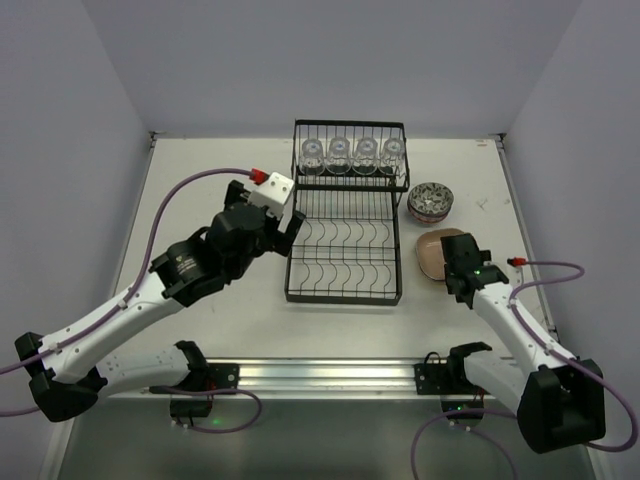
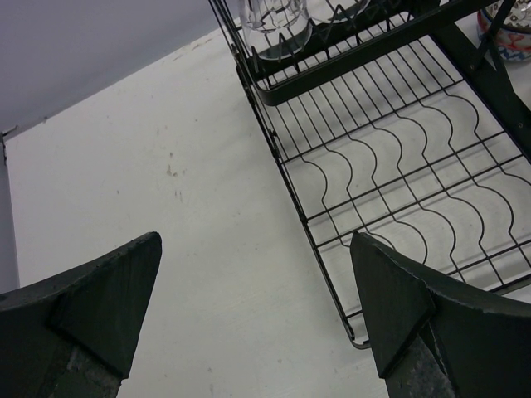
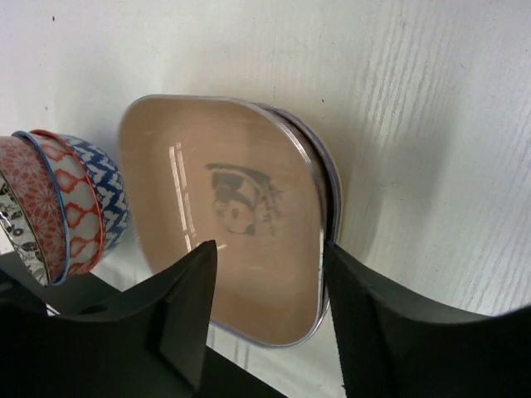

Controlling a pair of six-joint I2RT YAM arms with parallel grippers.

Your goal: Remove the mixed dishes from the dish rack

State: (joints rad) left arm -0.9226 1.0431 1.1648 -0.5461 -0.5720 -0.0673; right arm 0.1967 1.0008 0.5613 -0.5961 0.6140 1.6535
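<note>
**Now that the lower tier is bare, the glasses come next**

From above, the black wire two-tier dish rack (image 1: 345, 250) stands mid-table with four small clear glasses (image 1: 352, 155) on its far upper shelf. The stacked patterned bowls (image 1: 431, 203) and the brown rounded-square plate (image 1: 435, 250) lie just right of it. The left gripper (image 1: 290, 225) hangs at the rack's left edge. Its wrist view shows the jaws spread and empty, with the glasses beyond; I'd judge it must reach up to one. In the right wrist view, the right gripper (image 3: 270, 307) is parted over the brown plate, gripping nothing.
</note>
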